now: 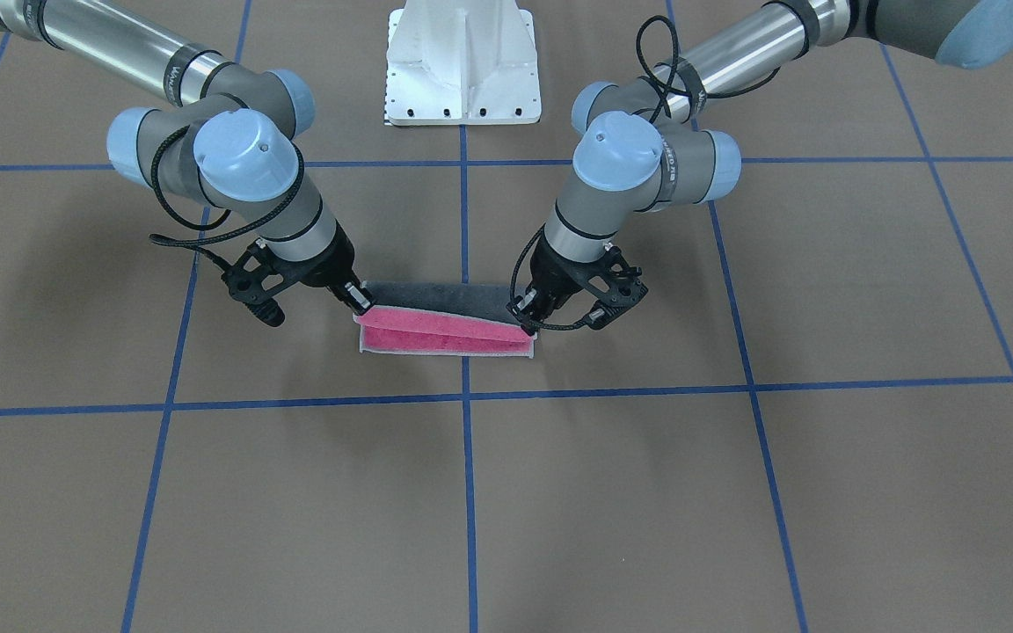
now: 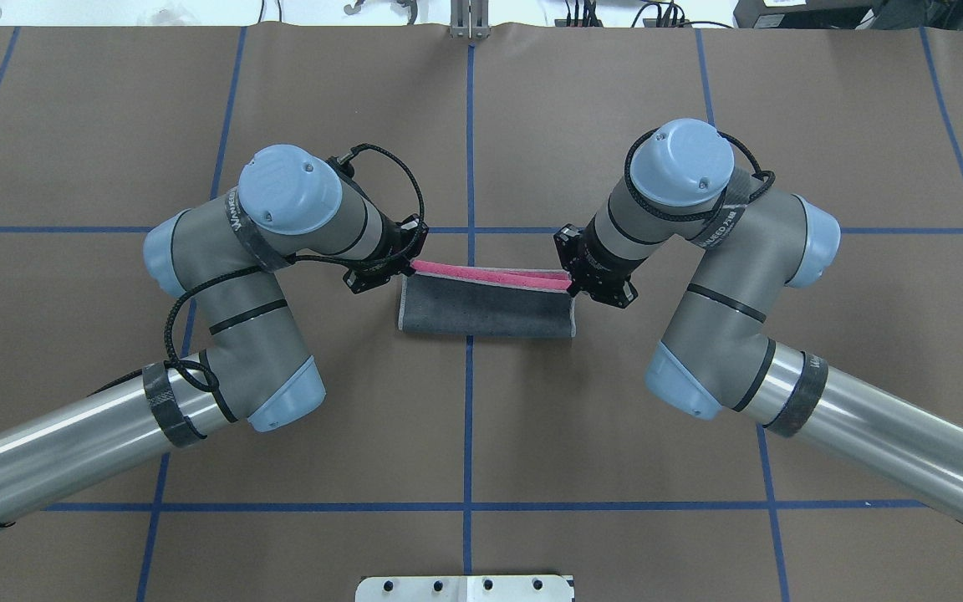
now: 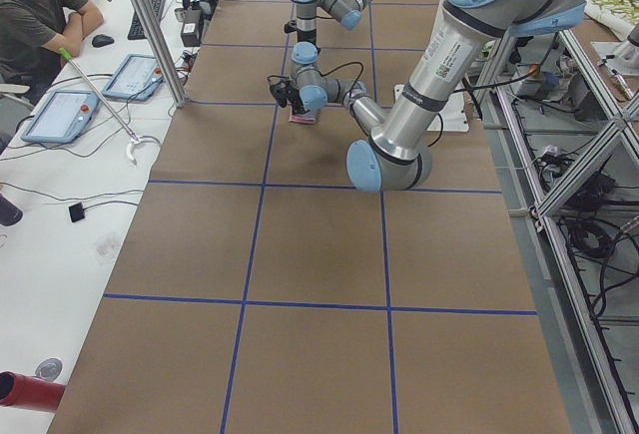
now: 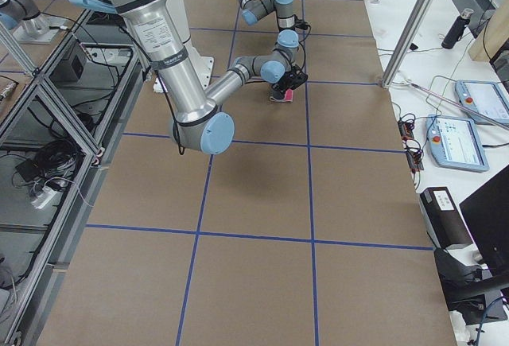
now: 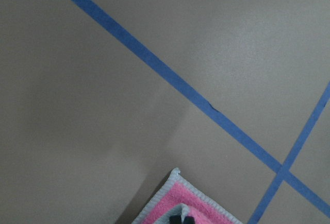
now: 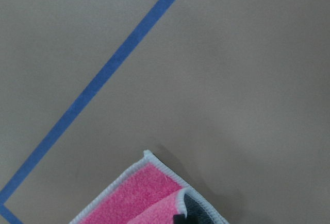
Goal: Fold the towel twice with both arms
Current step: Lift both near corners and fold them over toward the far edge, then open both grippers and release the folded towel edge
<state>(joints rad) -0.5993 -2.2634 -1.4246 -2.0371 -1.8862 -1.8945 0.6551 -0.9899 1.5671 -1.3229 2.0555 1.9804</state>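
Note:
The towel lies near the table's middle, half folded over itself. Its dark grey face is on top in the overhead view, and its pink face shows in the open fold in the front-facing view. My left gripper is shut on one corner of the upper layer. My right gripper is shut on the other corner. Both hold that edge a little above the lower layer. In the front-facing view the left gripper is on the right and the right gripper on the left. Each wrist view shows a pink corner at its bottom edge.
The white bolted pedestal stands at the robot's side of the table. Blue tape lines grid the brown table cover. An operator sits at a side desk with tablets, beyond the table's far edge.

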